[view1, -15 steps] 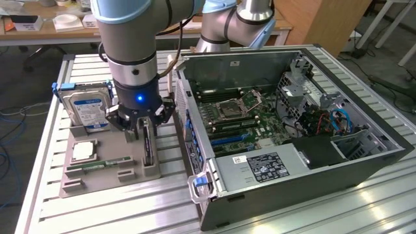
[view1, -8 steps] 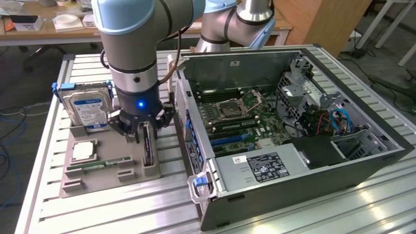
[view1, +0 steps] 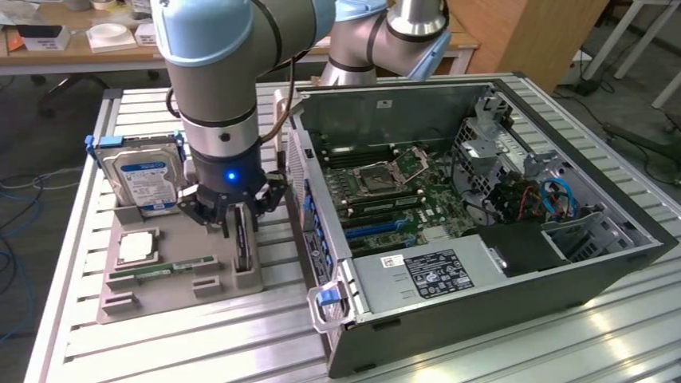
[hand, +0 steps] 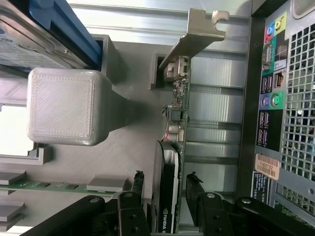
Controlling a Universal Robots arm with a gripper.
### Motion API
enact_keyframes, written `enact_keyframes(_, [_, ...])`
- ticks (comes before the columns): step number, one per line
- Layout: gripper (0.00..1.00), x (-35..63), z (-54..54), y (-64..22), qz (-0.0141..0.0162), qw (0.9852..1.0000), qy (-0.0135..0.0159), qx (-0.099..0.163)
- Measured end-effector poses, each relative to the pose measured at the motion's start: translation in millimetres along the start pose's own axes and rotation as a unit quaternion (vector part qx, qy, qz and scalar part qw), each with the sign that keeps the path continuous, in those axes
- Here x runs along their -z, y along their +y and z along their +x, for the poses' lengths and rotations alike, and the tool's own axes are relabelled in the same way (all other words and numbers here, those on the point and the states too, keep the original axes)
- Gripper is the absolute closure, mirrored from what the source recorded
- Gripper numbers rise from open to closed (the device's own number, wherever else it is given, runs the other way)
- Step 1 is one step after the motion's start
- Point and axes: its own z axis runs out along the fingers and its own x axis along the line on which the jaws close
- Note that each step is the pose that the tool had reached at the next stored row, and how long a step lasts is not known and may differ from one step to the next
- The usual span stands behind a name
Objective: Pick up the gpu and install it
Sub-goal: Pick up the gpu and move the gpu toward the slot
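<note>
Gripper (hand: 166, 181) jaws released, straddling gpu (hand: 180, 103) at cooler end; gpu standing on edge in grey fixture (hand: 133, 142) slot, just beside computer case (hand: 295, 98).

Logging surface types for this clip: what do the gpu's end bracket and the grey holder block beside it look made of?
The gpu's end bracket looks like bare sheet metal: thin, bent, dull silver sheen. The grey holder block looks like 3D-printed plastic: matte, fine parallel layer lines across its face. Which plastic is unclear.
</note>
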Motion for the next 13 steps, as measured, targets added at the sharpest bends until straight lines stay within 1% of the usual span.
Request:
enact_keyframes(8, [0.53,-3.2,-0.3,6.8,-0.0001,1.0,-0.0001,0.0])
enact_keyframes(11, [0.53,-6.4,-0.4,7.2,-0.0001,1.0,0.0,0.0])
enact_keyframes(13, [0.53,-6.7,-0.3,7.2,0.0,1.0,0.0,0.0])
